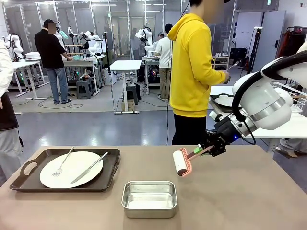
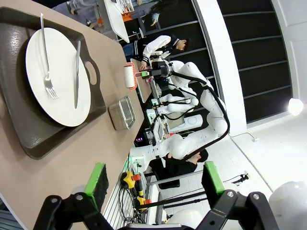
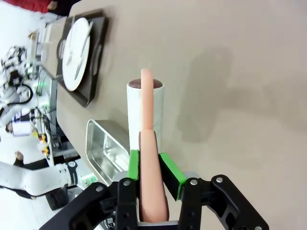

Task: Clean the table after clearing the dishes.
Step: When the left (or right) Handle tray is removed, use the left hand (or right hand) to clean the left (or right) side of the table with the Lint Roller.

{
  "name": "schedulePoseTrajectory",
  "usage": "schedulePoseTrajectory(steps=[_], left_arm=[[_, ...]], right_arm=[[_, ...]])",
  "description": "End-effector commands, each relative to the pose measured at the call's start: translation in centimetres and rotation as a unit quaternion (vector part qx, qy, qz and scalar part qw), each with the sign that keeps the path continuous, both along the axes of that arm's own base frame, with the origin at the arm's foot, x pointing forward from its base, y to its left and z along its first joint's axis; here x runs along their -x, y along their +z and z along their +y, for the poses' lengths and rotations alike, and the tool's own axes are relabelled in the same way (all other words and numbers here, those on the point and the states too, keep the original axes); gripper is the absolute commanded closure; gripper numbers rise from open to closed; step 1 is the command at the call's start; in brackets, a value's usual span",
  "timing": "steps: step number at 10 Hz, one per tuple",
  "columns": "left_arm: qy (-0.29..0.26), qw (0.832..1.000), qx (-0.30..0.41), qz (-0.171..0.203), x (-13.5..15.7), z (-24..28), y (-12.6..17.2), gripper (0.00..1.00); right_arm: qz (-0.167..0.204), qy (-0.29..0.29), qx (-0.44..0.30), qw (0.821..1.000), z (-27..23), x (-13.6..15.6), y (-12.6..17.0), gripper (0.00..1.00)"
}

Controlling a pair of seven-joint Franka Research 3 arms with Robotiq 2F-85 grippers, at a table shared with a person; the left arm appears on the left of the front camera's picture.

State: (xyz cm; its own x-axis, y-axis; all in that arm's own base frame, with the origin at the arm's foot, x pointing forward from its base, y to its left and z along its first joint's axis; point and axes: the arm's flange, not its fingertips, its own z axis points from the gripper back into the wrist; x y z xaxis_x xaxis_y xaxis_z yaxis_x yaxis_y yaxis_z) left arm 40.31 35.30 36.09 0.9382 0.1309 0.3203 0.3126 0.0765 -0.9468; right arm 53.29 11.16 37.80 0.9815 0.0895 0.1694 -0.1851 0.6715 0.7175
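Right gripper (image 1: 207, 147) is out over the middle of the table (image 1: 249, 206), clenched tight on the pink handle of a lint roller (image 1: 181, 163). The white roll looks lifted just clear of the top; in the wrist view its shadow falls apart from it. Left gripper (image 2: 153, 184) hangs released, green fingers (image 2: 98, 179) wide apart with nothing between them, looking down the table's left end.

The dishes aren't cleared. The dark tray (image 1: 111, 176) sits by the left edge with the white plate (image 1: 72, 172) on it, fork (image 1: 62, 164) and knife (image 1: 89, 167) lying loose across the plate. A steel pan (image 1: 149, 184) stands near the robot-side edge, about the middle, just left of the roller.

The risk, as I see it: a stroke running left meets the pan first, then the tray, and a nudge could rattle the cutlery off the plate. The grip is well forward on the handle, but pressing down might still twist the roller between the pads.

Room to work is on the right: bare top from the roller out to the right edge and the near right corner. The person in yellow (image 1: 192, 72) stands beyond the far edge, turned toward another table.
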Motion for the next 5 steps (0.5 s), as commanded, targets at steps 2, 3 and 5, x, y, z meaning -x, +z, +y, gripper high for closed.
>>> schedulePoseTrajectory(steps=[2,3,5], left_arm=[[0.001,1.000,-0.004,-0.001,0.5,0.0,0.0,0.00],[0.001,1.000,-0.004,-0.001,0.5,0.0,0.0,0.00],[0.001,1.000,-0.004,-0.001,0.5,0.0,0.0,0.00]], right_arm=[[0.036,-0.043,0.030,0.998,0.7,0.5,-1.1,0.77],[0.040,-0.046,0.029,0.998,0.8,0.6,-1.4,0.77],[0.055,-0.066,0.025,0.996,0.4,0.3,-1.9,0.77]])
